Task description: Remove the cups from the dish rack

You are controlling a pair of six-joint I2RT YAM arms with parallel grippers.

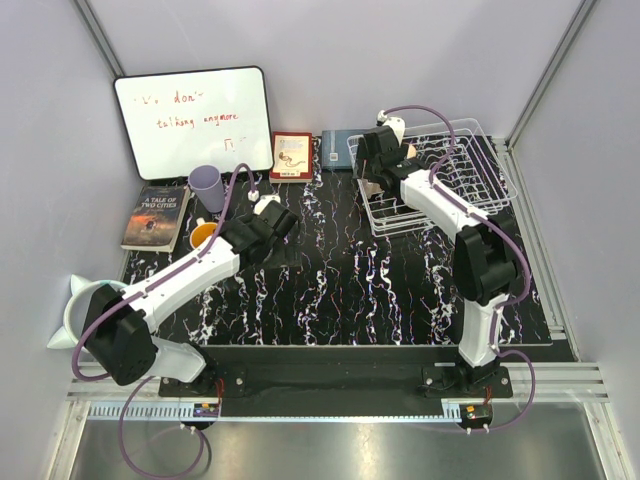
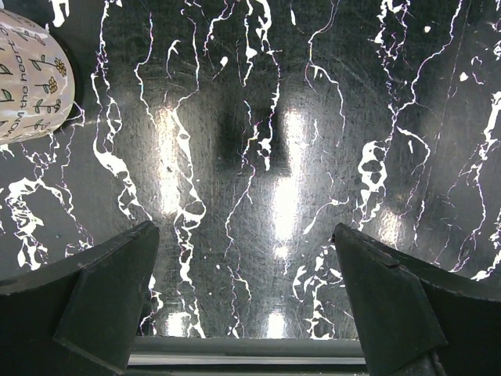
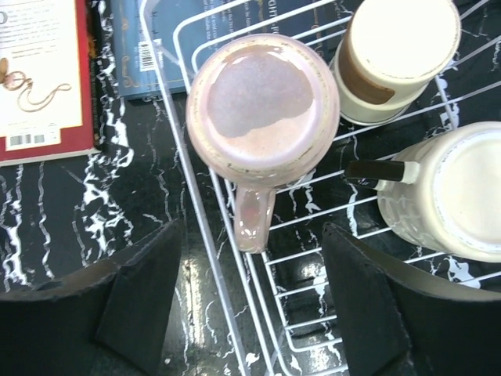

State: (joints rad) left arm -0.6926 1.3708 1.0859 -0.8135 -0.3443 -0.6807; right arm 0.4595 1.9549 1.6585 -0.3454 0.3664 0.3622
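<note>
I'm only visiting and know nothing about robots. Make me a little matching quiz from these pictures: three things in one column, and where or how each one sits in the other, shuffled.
Things:
1. lavender cup
2. pink mug
3. left claw

Places or states:
A. upside down in the rack
B. open above bare tabletop
C. upright on the table by the whiteboard

Pairs: 1-C, 2-A, 3-B

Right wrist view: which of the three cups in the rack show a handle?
The pink mug, base up, its handle pointing toward the frame's bottom; the cream cup at the right shows one too, the upper cream cup none.
</note>
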